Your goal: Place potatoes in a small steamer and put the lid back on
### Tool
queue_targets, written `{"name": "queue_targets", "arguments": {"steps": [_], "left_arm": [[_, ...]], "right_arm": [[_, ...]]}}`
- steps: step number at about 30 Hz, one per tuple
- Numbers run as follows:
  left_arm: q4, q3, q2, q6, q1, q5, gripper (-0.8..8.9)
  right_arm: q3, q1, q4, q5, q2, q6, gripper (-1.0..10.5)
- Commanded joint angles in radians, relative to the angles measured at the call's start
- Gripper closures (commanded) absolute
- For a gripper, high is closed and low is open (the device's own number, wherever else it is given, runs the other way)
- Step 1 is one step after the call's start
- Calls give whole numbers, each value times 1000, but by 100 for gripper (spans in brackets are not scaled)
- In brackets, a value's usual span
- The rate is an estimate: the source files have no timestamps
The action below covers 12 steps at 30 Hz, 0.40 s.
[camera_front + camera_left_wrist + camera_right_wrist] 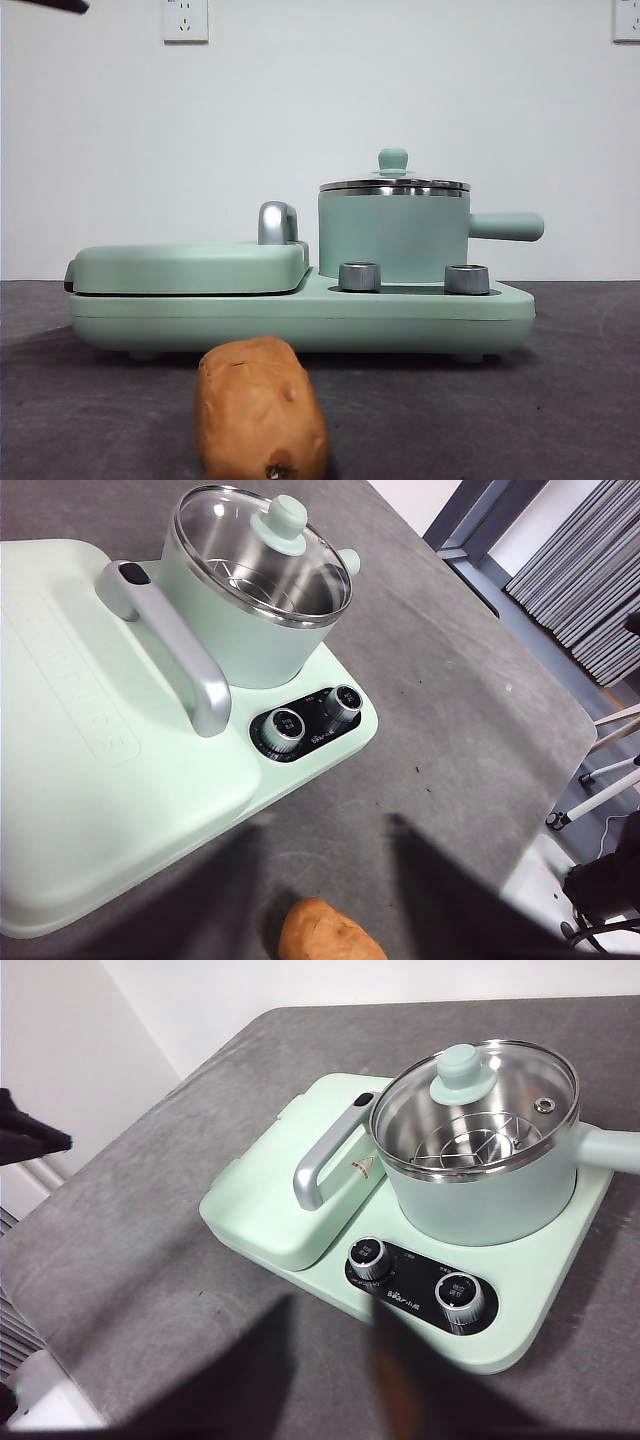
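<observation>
Counted on the dark grey table (560, 420): one potato (262, 410), one small steamer (390, 235), one glass lid (393, 182), one mint-green cooker base (300, 320) with two steel dials (359, 276) and one flat griddle cover (190, 265) carrying one silver handle (275, 222).

Potato lying alone at the near edge, in front of the base, apart from it, with bare table between and to either side. Seen from the left wrist view just beneath the left gripper (325, 830), between its blurred dark jaws; jaws spread, nothing grasped, potato (325, 935) untouched.

Steamer seated on the base behind the dials, stubby handle pointing away from the griddle cover. Lid closed on the steel rim, knob upright, a wire rack visible through the glass (475, 1100) and nothing else inside.

Right gripper (335, 1315) hanging high over the table on the dial side of the base, jaws apart, empty.

Open room above the lid knob and over the whole front strip of table. Table corner and drop-off close beyond the steamer side in the left wrist view. Two wall sockets (185, 20) behind.
</observation>
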Motion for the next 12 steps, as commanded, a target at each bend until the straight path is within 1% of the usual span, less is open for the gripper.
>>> {"name": "queue_targets", "arguments": {"steps": [1, 2, 4, 12], "left_arm": [[11, 19, 6, 14, -5, 5, 365], [12, 19, 6, 14, -5, 5, 338], [12, 18, 6, 14, -5, 5, 335], [19, 20, 14, -37, -11, 5, 336]], "right_arm": [[18, 2, 10, 1, 4, -10, 499], [17, 2, 10, 1, 4, -10, 436], [18, 2, 10, 1, 4, -10, 382], [18, 2, 10, -1, 4, -10, 380]]}}
